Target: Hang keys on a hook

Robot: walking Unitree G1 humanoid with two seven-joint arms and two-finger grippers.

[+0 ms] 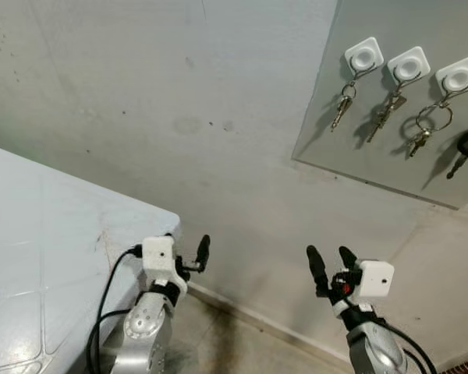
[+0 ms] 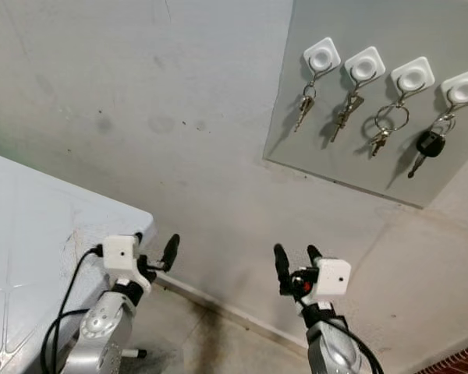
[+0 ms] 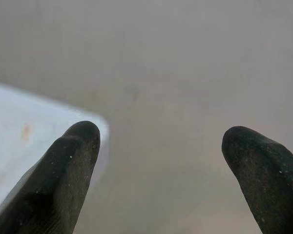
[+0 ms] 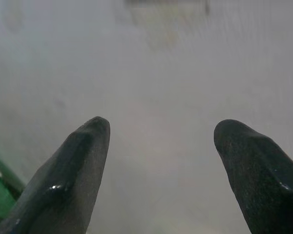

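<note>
Notably, both grippers, left gripper and right gripper, gape empty; 4 keys hang.

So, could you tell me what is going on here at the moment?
The robot faces a grey wall with a board carrying four white hooks. Each hook already holds keys, the rightmost a black-headed car key. The left claw and right claw are both raised low before the wall, open and holding nothing. A pale table sits at the robot's left.
</note>
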